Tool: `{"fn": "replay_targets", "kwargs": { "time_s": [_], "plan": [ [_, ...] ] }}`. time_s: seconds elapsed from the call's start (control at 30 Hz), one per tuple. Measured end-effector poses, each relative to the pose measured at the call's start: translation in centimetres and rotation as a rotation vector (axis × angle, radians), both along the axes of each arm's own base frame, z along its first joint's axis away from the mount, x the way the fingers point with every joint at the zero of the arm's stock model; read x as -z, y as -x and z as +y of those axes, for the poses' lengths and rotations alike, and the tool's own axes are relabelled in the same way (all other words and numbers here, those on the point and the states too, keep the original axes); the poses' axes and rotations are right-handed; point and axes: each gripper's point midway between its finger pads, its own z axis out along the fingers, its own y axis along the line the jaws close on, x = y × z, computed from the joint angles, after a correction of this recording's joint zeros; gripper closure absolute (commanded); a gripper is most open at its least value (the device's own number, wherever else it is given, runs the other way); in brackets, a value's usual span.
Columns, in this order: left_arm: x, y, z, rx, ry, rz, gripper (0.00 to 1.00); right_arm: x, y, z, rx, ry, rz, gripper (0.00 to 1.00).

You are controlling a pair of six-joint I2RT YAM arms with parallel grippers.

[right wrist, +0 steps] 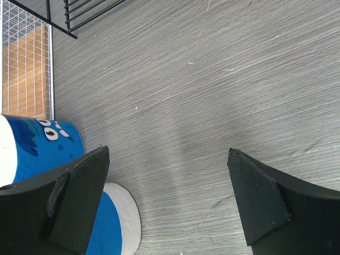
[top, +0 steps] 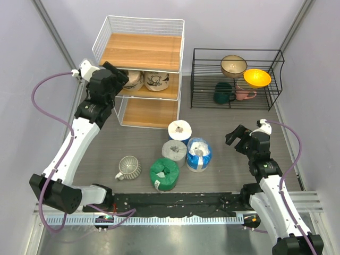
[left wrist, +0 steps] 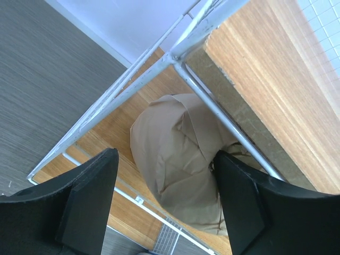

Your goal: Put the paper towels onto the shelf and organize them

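Observation:
The shelf (top: 142, 50) is a white wire rack with wooden boards. Two tan paper towels lie on its middle board, one on the left (top: 135, 81) and one on the right (top: 158, 81). My left gripper (top: 122, 78) reaches in from the left side, open, its jaws straddling the left tan roll (left wrist: 175, 149). The roll rests on the board, with a gap to one finger (left wrist: 90, 196). On the table stand a white-blue roll (top: 179, 130), a grey roll (top: 174, 151), a blue-white roll (top: 198, 154) and a green roll (top: 163, 173). My right gripper (top: 234, 138) hovers open and empty, right of the blue-white roll (right wrist: 114, 226).
A ribbed pale mug (top: 128, 168) lies left of the green roll. A low black wire rack (top: 236, 79) at the back right holds two bowls and two mugs. The shelf's white upper front rail crosses in front of the tan roll.

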Motion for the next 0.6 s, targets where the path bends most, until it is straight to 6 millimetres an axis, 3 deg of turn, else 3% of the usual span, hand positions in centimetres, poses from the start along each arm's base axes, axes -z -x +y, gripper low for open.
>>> {"fn": "replay_targets", "kwargs": {
  "time_s": [0.6],
  "plan": [
    [-1.5,0.9,-0.2,0.035,0.036,-0.062,0.22,0.0,0.0,0.0,0.0,0.0,0.0,0.01]
  ]
}}
